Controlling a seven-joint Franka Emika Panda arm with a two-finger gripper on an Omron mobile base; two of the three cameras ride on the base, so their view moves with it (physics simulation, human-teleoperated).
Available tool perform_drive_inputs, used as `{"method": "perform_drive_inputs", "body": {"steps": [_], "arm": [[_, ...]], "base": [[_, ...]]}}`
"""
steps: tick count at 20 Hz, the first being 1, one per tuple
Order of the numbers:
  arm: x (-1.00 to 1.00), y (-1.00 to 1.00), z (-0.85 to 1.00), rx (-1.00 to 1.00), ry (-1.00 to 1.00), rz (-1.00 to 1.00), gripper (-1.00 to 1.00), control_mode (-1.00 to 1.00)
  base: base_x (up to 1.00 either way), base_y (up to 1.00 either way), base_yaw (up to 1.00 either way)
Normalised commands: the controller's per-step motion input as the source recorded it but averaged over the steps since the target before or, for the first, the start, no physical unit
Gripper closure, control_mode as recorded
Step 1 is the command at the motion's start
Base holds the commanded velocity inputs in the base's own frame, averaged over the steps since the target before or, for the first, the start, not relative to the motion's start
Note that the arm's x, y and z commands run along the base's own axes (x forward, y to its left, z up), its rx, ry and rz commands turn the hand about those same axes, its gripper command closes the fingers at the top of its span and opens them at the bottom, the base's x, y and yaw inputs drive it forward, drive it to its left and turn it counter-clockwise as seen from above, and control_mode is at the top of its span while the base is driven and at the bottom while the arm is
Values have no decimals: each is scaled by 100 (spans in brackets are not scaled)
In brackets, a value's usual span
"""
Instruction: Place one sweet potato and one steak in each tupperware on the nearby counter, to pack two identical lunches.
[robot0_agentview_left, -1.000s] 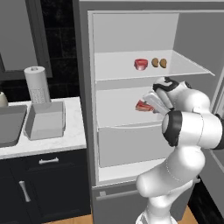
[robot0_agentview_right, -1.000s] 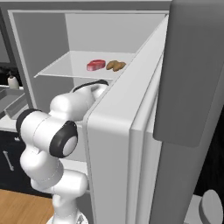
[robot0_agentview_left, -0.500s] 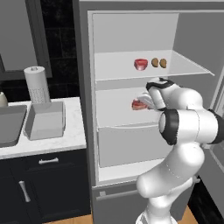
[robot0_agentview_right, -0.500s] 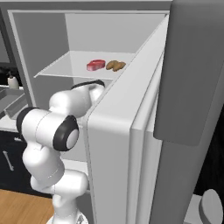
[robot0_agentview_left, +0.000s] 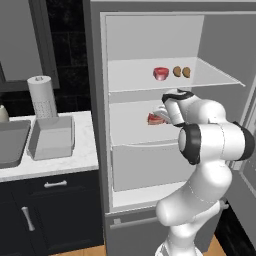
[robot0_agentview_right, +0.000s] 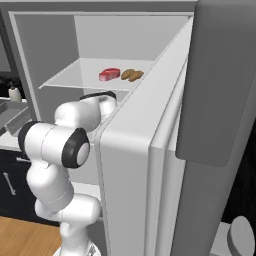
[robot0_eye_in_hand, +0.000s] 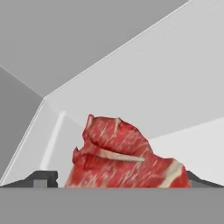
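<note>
White Franka arm reaching into the open white fridge. The two-finger gripper sits at the red, white-marbled raw steak on the middle shelf; in the hand view the dark fingertips flank the steak at 8 and 4 o'clock, apart, contact uncertain. On the upper shelf lie a second red steak and, at its 3 o'clock, two brown sweet potatoes. The shallow grey rectangular tupperware rests on the white marble counter, below a paper-towel roll.
</note>
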Motion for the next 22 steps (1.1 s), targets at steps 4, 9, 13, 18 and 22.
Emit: {"method": "perform_drive_inputs", "body": {"steps": [4,9,13,18,22], "arm": [[0,1,0,0,1,0,100,-100],[0,0,0,0,1,0,100,-100],[0,2,0,0,0,0,100,-100],[-16,1,0,0,-1,0,100,-100],[-89,0,0,2,-10,0,100,-100]], "base": [[0,0,0],[0,0,0],[0,0,0],[0,0,0],[0,0,0]]}}
